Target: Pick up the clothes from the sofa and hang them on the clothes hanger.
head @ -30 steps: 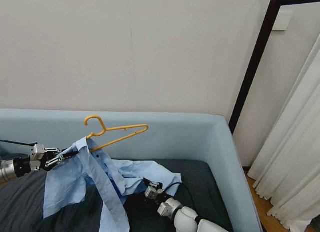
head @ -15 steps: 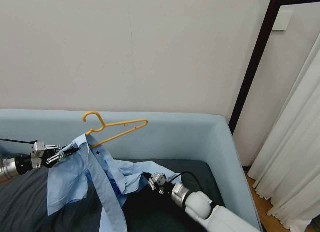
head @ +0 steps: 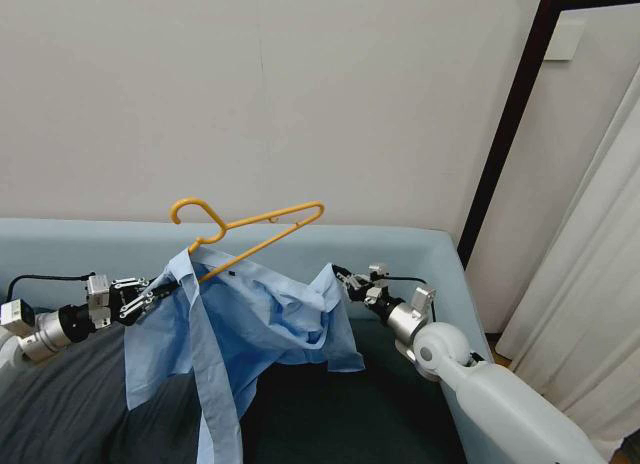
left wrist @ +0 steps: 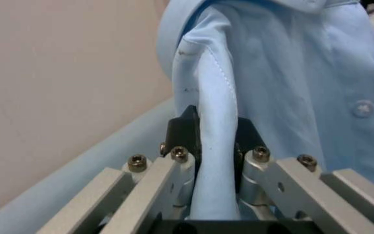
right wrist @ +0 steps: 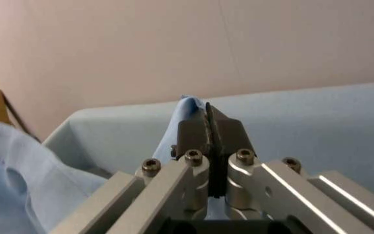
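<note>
Two grippers, one light blue shirt (head: 265, 319) strung between them above the sofa (head: 420, 259).

Left gripper (head: 158, 295): jaws clamped on a folded edge of the shirt close to the collar. In the left wrist view the band of cloth runs straight out from between the black pads (left wrist: 181, 131).

Right gripper (head: 346, 279): jaws pressed together on a thin corner of the shirt. In the right wrist view a tip of blue cloth pokes just past the pad ends.

Orange hanger (head: 272, 218): one arm goes into the collar just beside the left jaws. The hook and the other arm tilt up clear of the cloth, above the span between the two sets of jaws.

The shirt sags between the two grips. A long front strip hangs below the left jaws toward the dark seat cushion (head: 60, 404). The pale blue backrest runs behind both jaws.

A black pole (head: 505, 124) and a white curtain (head: 590, 284) stand well beyond the right jaws.
</note>
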Tool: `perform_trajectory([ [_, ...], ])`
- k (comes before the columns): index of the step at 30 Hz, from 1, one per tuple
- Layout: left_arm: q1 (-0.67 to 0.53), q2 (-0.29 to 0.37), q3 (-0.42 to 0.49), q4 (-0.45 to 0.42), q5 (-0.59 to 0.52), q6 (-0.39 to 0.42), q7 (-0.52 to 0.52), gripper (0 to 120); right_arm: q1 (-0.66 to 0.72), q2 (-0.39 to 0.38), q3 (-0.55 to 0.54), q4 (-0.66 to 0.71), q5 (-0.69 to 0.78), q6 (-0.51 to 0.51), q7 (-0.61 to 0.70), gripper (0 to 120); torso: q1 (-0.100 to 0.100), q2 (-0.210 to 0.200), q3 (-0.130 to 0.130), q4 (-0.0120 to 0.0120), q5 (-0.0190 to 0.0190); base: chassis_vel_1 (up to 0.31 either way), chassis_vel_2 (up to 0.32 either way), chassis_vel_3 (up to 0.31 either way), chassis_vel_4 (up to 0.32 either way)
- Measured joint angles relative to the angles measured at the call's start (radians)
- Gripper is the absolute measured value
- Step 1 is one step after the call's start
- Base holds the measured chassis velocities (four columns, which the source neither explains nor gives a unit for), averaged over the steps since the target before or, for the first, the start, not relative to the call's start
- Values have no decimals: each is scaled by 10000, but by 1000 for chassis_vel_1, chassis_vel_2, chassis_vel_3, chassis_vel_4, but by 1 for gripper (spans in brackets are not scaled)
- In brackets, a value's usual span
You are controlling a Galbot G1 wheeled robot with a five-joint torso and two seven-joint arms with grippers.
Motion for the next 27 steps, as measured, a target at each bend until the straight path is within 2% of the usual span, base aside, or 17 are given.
perform_trajectory([
  [9, 166, 3, 352, 72, 960, -61, 561, 7, 239, -52, 505, 591, -19, -220, 651, 0, 0, 0, 0, 1, -3, 0, 0, 0, 0],
  [19, -436, -4, 643, 985, 1507, -175, 226, 7, 129, -327, 706, 1540, -381, -369, 647, 0, 0, 1, -1, -1, -4, 0, 0, 0, 0],
  [27, -962, 106, 981, 1641, 2121, -84, 590, 7, 98, -446, 880, 2045, -634, -214, 751, 0, 0, 3, 0, -1, -3, 0, 0, 0, 0],
])
